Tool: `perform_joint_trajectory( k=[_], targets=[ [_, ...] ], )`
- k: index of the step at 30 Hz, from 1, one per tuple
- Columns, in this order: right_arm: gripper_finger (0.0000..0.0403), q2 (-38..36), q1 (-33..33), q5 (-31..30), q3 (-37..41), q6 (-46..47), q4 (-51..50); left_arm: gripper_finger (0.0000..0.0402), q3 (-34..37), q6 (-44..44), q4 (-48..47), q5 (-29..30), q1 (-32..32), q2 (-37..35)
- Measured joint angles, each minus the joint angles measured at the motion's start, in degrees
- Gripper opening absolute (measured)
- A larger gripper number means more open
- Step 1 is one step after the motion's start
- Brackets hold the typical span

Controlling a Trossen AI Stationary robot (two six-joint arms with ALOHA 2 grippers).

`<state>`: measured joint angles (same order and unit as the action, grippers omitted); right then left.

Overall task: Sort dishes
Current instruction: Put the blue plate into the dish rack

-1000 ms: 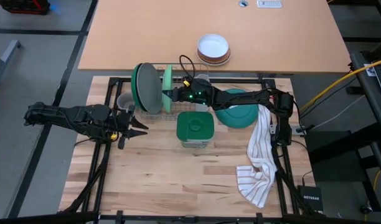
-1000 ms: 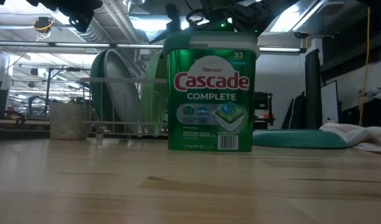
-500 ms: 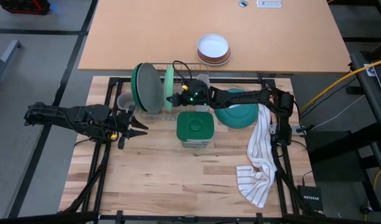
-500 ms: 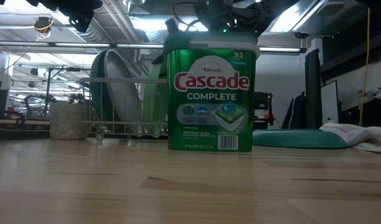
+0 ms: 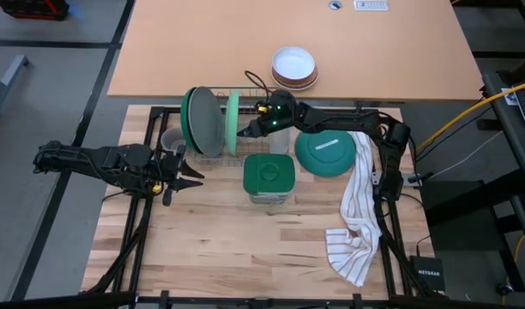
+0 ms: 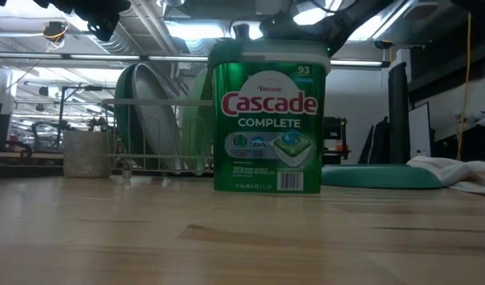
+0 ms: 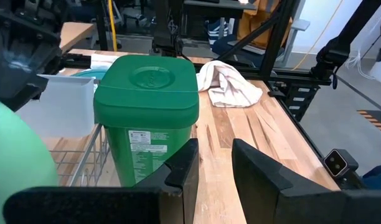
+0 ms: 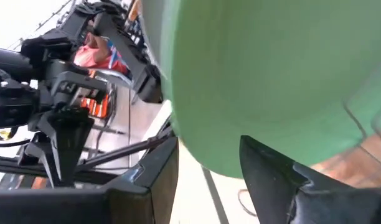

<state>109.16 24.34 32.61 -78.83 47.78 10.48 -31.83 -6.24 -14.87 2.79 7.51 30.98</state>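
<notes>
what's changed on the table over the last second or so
The right arm shifted and turned a little: the right gripper, as a second ago, sits at the upright light green plate, fingers either side of its rim. The teal plate it covered now shows fully. The left gripper, detergent tub, towel and mug stayed put.
</notes>
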Motion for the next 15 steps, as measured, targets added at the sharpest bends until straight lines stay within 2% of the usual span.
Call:
perform_joint_trajectory(
  k=[15],
  targets=[
    [0.0172, -0.6, 4.3, 17.4, 0.1, 0.2, -1.7, 0.0086, 0.0, 0.0, 0.0, 0.0, 0.0, 0.0]
  ],
)
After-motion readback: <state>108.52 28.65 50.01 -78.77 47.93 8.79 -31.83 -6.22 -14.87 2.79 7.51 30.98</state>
